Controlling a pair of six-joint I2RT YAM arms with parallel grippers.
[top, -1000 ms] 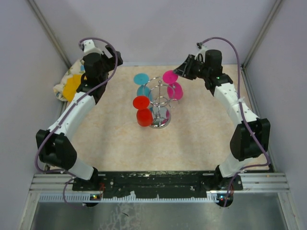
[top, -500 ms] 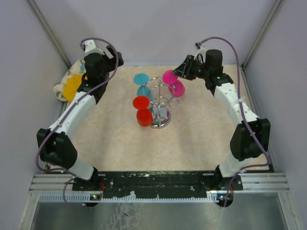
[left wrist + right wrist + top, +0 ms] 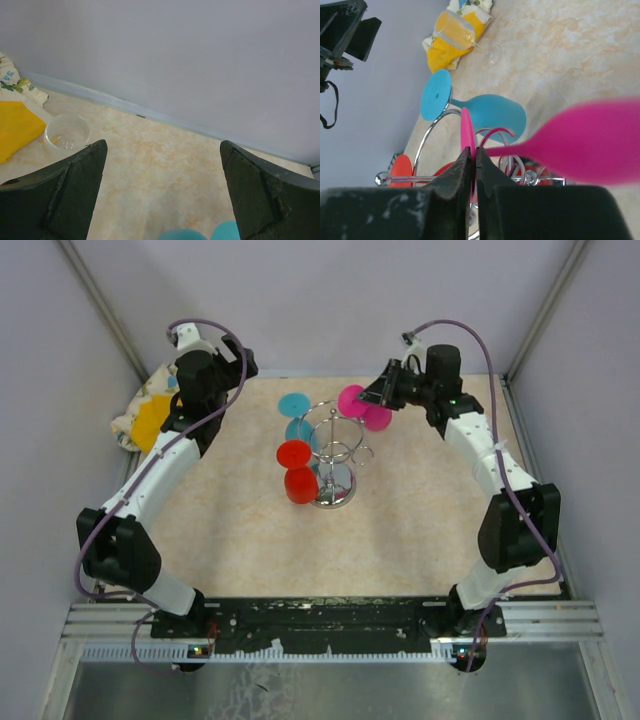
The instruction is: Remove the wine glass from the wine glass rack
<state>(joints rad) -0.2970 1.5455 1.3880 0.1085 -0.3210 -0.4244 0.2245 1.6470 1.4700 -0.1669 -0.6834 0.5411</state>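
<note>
The chrome wine glass rack (image 3: 334, 448) stands mid-table on its round base. A red wine glass (image 3: 297, 469) and a blue wine glass (image 3: 296, 415) hang from it. My right gripper (image 3: 374, 397) is shut on the flat foot of the pink wine glass (image 3: 358, 405), which is tilted at the rack's far right; in the right wrist view my fingers (image 3: 473, 165) pinch the pink foot (image 3: 466, 134) edge-on, the pink bowl (image 3: 592, 137) to the right. My left gripper (image 3: 237, 355) is open and empty at the far left, by the back wall; it also shows in the left wrist view (image 3: 162, 150).
A yellow and patterned cloth bundle (image 3: 145, 415) lies at the far left edge. A small clear cup (image 3: 67, 131) sits on the table near it. Grey walls close the back and sides.
My right gripper has turned slightly with the pink glass; its bowl has swung a little toward the back right. The left arm has not moved.
</note>
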